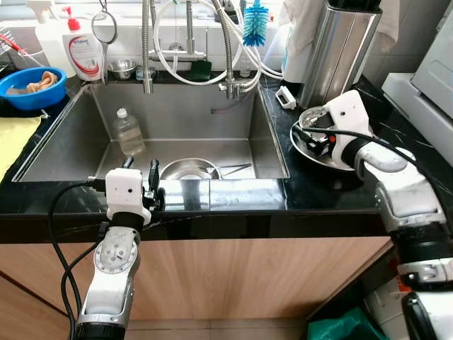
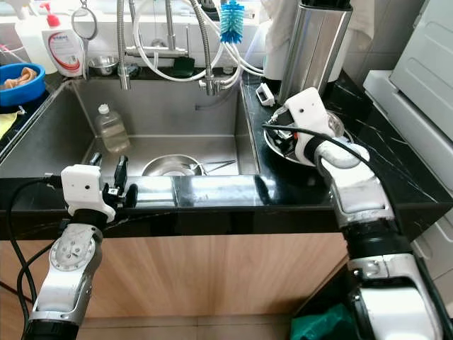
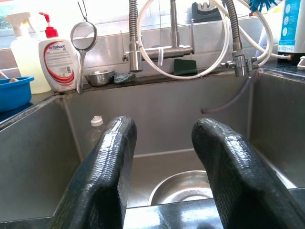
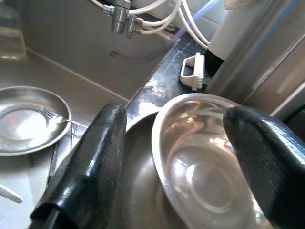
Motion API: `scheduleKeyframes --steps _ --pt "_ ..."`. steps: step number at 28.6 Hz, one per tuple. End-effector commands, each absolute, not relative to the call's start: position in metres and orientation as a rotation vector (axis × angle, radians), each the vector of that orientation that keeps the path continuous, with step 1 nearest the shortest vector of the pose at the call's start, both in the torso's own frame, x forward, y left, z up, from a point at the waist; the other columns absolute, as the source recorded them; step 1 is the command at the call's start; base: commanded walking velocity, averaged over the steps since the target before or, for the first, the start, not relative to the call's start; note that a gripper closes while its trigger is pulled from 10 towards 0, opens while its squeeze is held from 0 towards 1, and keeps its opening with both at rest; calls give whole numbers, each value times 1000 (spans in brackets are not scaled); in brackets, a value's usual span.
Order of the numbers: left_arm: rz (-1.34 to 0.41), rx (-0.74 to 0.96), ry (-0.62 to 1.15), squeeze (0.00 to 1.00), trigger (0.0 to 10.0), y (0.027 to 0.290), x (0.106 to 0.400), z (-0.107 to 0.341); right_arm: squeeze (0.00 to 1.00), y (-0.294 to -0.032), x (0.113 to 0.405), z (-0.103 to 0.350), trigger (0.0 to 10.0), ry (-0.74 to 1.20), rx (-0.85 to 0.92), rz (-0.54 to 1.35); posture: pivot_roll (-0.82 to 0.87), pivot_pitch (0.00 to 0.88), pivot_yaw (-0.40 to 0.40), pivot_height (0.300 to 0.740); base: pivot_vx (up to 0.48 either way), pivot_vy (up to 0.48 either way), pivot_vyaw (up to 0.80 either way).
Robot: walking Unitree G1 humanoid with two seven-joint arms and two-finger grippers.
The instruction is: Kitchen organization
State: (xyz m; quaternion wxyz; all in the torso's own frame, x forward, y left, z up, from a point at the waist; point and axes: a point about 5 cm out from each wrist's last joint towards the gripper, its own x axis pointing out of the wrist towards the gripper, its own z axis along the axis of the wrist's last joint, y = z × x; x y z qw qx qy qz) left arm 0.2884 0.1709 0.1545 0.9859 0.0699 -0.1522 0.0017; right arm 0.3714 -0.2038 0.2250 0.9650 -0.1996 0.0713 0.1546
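Note:
My right gripper hangs open over a steel bowl that rests in a steel plate on the black counter to the right of the sink. One finger is outside the bowl's rim and the other is over its far side, with nothing held. The left gripper is open and empty at the sink's front edge. In the sink lie a steel plate with a fork on it and an upright plastic bottle.
A tall steel container and a white tool stand just behind the bowl. Taps and hoses, a soap dispenser, a strainer and a small steel bowl line the sink's back. A blue bowl sits at far left.

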Motion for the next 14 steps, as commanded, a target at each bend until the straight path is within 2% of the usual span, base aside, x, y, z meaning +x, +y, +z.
scheduleKeyframes --steps 1,14 --pt "-4 139 -243 0 10000 172 289 143 0 -208 375 229 10000 160 -428 304 -87 10 -12 706 0 0 0" --pt "-18 140 -248 0 10000 170 290 145 0 -219 377 220 10000 237 -428 288 -92 0 -6 706 0 0 0"
